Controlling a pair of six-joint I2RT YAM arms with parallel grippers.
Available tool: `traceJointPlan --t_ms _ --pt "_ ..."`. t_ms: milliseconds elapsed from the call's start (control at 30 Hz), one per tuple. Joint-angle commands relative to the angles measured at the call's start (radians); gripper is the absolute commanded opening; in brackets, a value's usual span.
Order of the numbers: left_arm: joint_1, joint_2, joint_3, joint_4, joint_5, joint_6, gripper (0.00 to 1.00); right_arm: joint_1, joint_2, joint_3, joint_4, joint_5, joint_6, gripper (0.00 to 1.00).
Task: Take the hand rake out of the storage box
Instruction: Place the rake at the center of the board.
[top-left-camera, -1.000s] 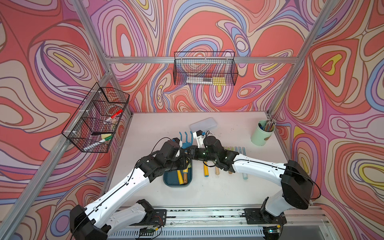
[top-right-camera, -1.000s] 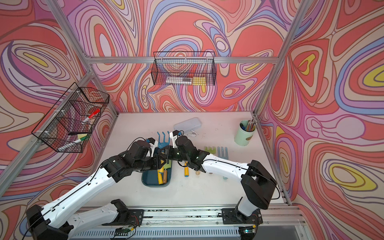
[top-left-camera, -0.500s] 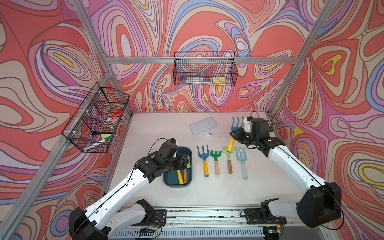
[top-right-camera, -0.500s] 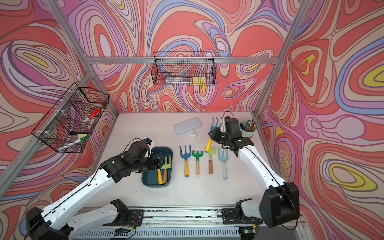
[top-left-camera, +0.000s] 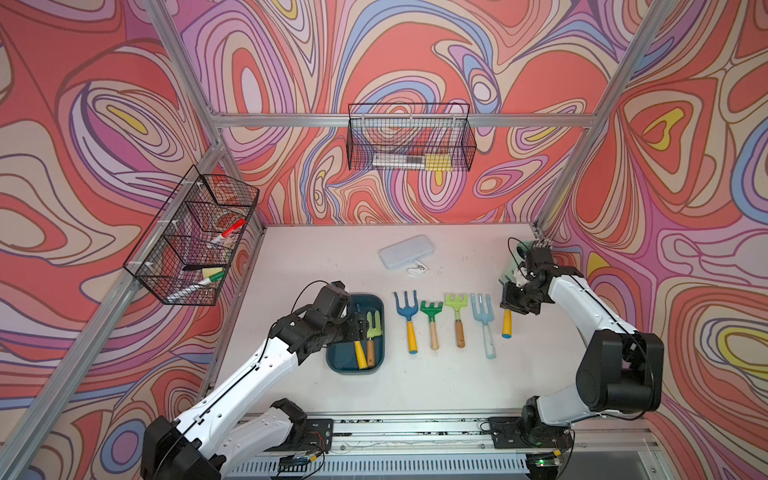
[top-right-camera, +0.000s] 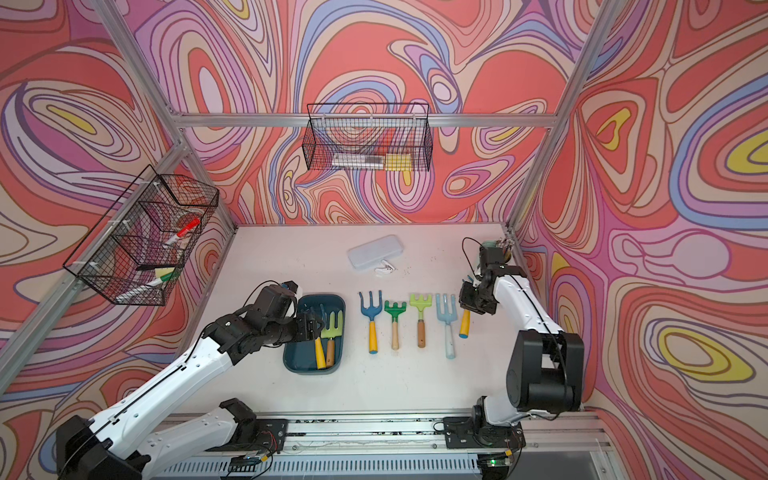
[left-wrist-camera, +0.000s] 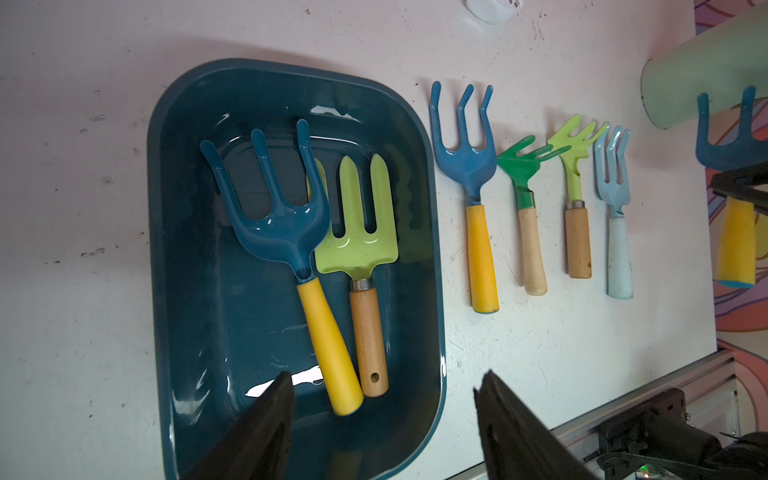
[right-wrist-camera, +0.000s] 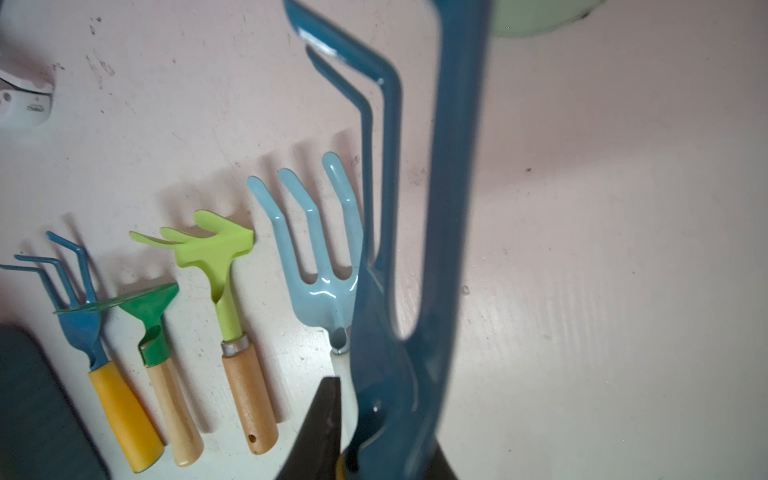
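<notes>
The storage box (top-left-camera: 335, 365) (top-right-camera: 291, 361) (left-wrist-camera: 174, 291), a dark teal tub, sits left of centre on the table. A dark blue rake with a yellow handle (left-wrist-camera: 328, 340) and a lime fork with a wooden handle (left-wrist-camera: 368, 332) lie inside it. My left gripper (top-left-camera: 358, 327) (top-right-camera: 312, 326) (left-wrist-camera: 384, 384) hovers open over their handle ends with nothing between its jaws. My right gripper (top-left-camera: 508, 305) (top-right-camera: 469, 301) (right-wrist-camera: 374, 415) is shut on another blue hand rake (top-left-camera: 507, 326) (right-wrist-camera: 415, 291) at the neck. Its yellow handle points toward the front, just right of the row of tools.
On the table lie a blue rake (top-left-camera: 407, 320), a green rake (top-left-camera: 432, 322), a lime rake (top-left-camera: 457, 316) and a pale blue fork (top-left-camera: 484, 324). A pale grey case (top-left-camera: 407, 257) lies behind them. A pale green cup (left-wrist-camera: 698, 75) stands back right. Wire baskets (top-left-camera: 409, 141) (top-left-camera: 195, 237) hang on the walls.
Both grippers met at the rake over the box's far end. The left gripper opened and stayed by the box. The right arm carried the rake to the row's right end.
</notes>
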Motion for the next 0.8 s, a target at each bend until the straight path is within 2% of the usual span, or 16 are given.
traceJointPlan --t_ms 0,400,767 --pt "0.021 -0.014 -0.003 -0.026 0.000 0.022 0.72 -0.004 0.012 -0.020 -0.011 0.038 -0.066 0.15" --pt "0.036 -0.007 0.024 -0.038 0.011 0.040 0.72 -0.004 0.081 -0.060 0.054 0.026 -0.051 0.16" --pt "0.070 -0.045 0.002 -0.051 0.020 0.053 0.72 -0.005 0.118 -0.030 -0.005 0.066 -0.083 0.19"
